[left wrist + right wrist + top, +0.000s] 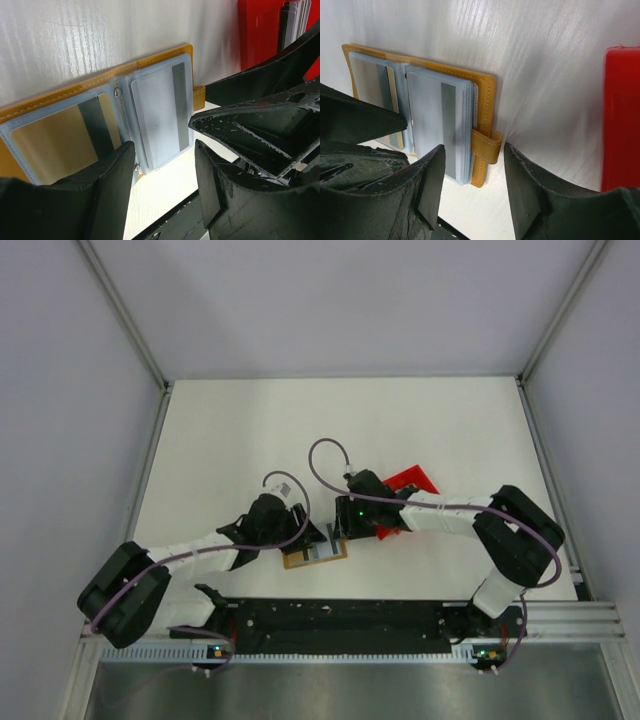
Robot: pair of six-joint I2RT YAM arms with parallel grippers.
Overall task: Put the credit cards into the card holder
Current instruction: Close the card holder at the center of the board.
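Card holder (150, 62) lies splayed for loading, grey credit card (157, 120) sleeved; left gripper (163, 152) and right gripper (473, 150) hover wide, empty

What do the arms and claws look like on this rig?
Left arm and right arm: black joints, white-wrapped links, a lilac cable looping along each. Green light on the right wrist. Left claw and right claw: matte black wedge fingers, scuffed with white flecks.

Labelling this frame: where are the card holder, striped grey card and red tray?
card holder (150, 61), left wrist view, on its orange stitched border.
striped grey card (157, 117), left wrist view, on its pale face.
red tray (620, 115), right wrist view, on its red surface.
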